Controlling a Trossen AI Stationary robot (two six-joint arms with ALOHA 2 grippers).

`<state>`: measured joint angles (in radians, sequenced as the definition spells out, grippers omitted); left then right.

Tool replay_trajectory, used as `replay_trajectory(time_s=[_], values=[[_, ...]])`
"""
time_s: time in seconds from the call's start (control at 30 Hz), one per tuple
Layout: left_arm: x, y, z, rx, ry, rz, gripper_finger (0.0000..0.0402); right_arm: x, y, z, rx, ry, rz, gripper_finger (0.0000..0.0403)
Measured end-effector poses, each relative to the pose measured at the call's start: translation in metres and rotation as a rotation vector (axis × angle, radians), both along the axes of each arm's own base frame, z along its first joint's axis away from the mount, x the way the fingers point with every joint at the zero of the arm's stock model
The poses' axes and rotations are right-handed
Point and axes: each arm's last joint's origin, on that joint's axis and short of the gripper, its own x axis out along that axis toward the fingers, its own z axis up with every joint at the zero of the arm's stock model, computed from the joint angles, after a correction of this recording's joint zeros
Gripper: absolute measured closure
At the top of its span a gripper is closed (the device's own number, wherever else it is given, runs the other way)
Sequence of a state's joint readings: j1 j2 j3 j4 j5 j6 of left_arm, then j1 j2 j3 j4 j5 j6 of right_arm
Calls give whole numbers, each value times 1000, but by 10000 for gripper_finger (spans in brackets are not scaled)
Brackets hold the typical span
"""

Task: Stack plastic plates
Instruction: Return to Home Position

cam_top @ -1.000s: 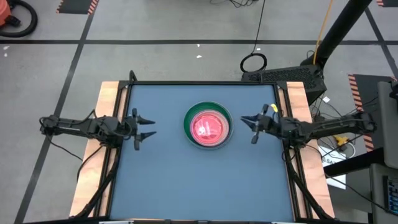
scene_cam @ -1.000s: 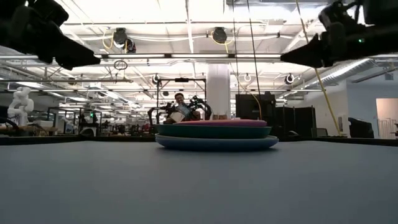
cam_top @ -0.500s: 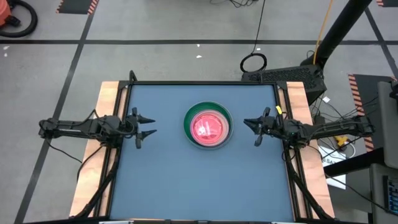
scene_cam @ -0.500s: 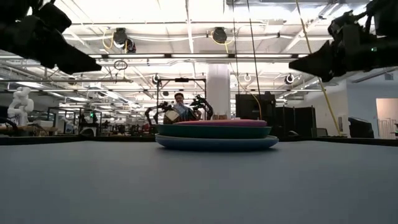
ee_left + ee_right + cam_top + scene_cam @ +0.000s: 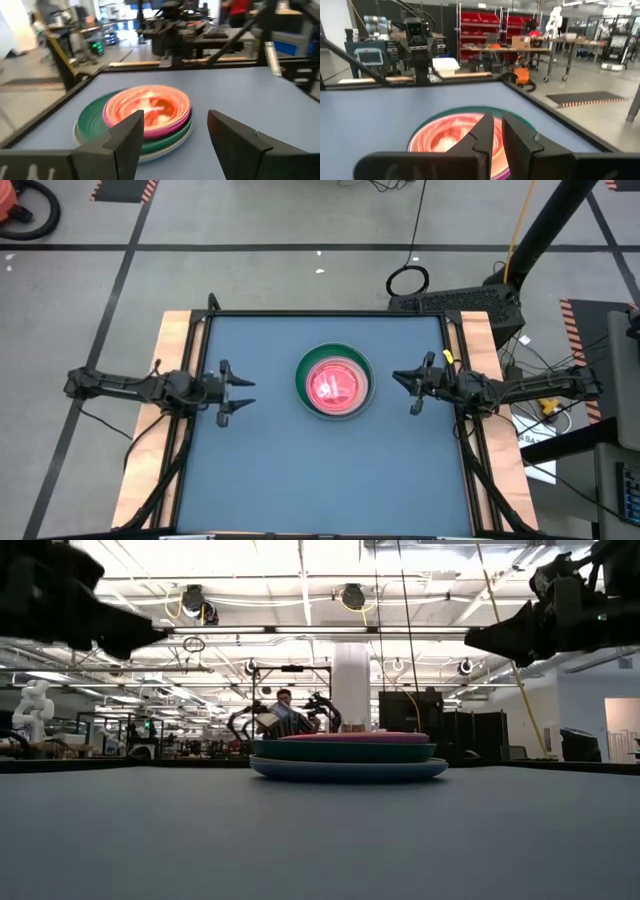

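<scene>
- The plastic plates [image 5: 336,383] sit in one stack on the table [image 5: 300,470], just 12 o'clock of centre, with pink on top and a dark green rim below.
- Left claw [image 5: 175,117] hovers at the stack's 9 o'clock, spread wide, empty.
- Right claw [image 5: 497,117] hovers at 3 o'clock, pinched nearly closed, empty.

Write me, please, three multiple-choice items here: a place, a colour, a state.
1. Where is the plate stack? A on the floor; B near the table middle; C at the table's left edge.
2. Which colour is the top plate? A pink; B yellow; C black.
3. The left end effector is? A shut on a plate; B out of view; C open, empty.
B: the high view shows it centred. A: it glows pink from above. C: its fingers stand wide apart, holding nothing.
</scene>
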<state>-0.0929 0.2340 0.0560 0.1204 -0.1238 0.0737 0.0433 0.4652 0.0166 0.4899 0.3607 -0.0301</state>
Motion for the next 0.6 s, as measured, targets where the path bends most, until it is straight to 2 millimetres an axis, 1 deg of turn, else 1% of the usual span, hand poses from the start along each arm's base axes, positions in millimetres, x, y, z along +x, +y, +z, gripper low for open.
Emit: replay_trajectory(time_s=[0.07,0.1,0.2,0.33,0.5,0.6], values=[[0,2,-12,-33,5,43,177,0,0,-3,10,25,0,371],[0,3,-14,-55,22,66,177,0,0,-4,14,38,1,371],[1,5,-16,-98,39,106,177,0,1,-6,13,62,53,371],[1,7,-16,-65,36,135,177,1,5,-4,-42,52,177,371],[0,13,-18,-98,50,259,177,1,5,-4,-69,54,181,371],[-1,13,-22,-110,95,278,176,1,5,-4,-58,51,182,371]])
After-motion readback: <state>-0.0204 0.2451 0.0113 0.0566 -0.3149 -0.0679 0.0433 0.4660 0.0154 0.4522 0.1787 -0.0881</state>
